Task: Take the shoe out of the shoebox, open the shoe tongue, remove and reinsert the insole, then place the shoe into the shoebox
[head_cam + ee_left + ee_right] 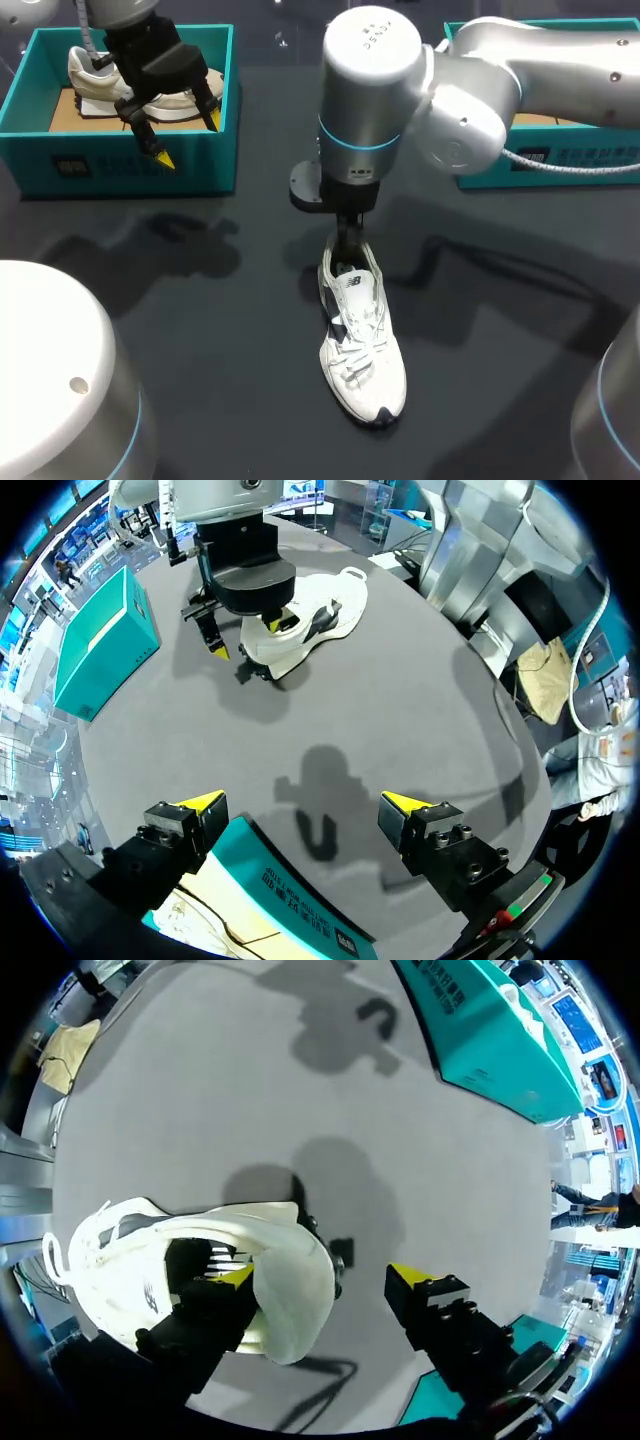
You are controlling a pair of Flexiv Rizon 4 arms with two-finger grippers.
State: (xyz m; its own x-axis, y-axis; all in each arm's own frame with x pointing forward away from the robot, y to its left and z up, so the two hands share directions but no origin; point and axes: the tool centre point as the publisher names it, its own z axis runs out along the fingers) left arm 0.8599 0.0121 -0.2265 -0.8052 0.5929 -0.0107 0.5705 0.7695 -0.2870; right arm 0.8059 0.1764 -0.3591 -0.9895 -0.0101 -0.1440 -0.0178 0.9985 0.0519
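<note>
A white shoe [362, 350] lies on the dark table, toe toward the front edge. My right gripper [345, 240] hangs over its heel. In the right wrist view, the right gripper [325, 1275] is open: one finger sits inside the shoe [200, 1250] at the heel opening, the other stands outside, clear of the heel. My left gripper [188, 139] is open above the front wall of the left teal shoebox [130, 165], which holds a beige shoe [100, 80]. From the left wrist, the left gripper [305, 802] holds nothing, and the white shoe [310, 630] lies ahead.
A second teal shoebox [560, 160] stands at the back right, partly behind my right arm. In the right wrist view a teal box [490, 1030] lies well ahead of the gripper. Bare dark table surrounds the white shoe.
</note>
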